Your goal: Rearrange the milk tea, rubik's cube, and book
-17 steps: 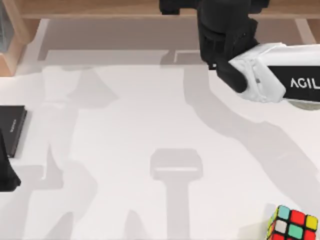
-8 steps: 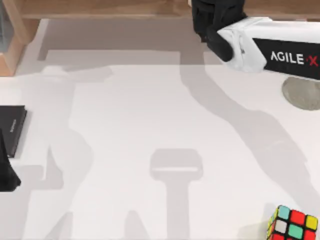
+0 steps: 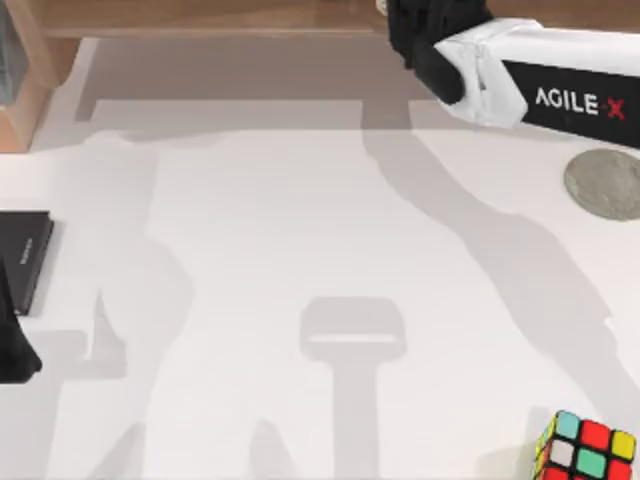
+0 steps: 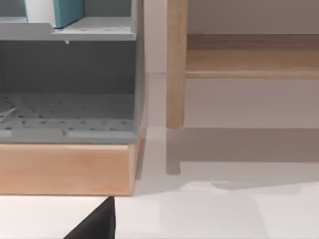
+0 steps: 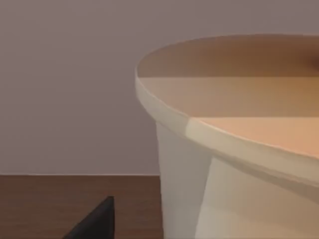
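Note:
The milk tea [image 5: 224, 149] looms close in the right wrist view, its cream lid and pale wall over a brown wooden surface. My right gripper [image 3: 430, 30] is at the far edge of the table by the wooden shelf, open beside the milk tea, which is hidden beneath it in the top view. The rubik's cube [image 3: 585, 450] sits at the table's front right corner. The book [image 4: 62, 12], teal with white pages, stands in the upper tier of a grey rack in the left wrist view. My left gripper [image 3: 12, 350] is parked at the table's left edge.
A flat grey round disc [image 3: 605, 183] lies at the right. A flat black book [image 3: 25, 255] lies at the left edge. The wooden shelf [image 3: 200, 18] runs along the far side, and a wood-based grey rack [image 4: 67, 119] stands at the far left corner.
My right arm has swung toward the far shelf and the milk tea, drifting slightly left. This has fully uncovered the grey disc. The left arm has not moved.

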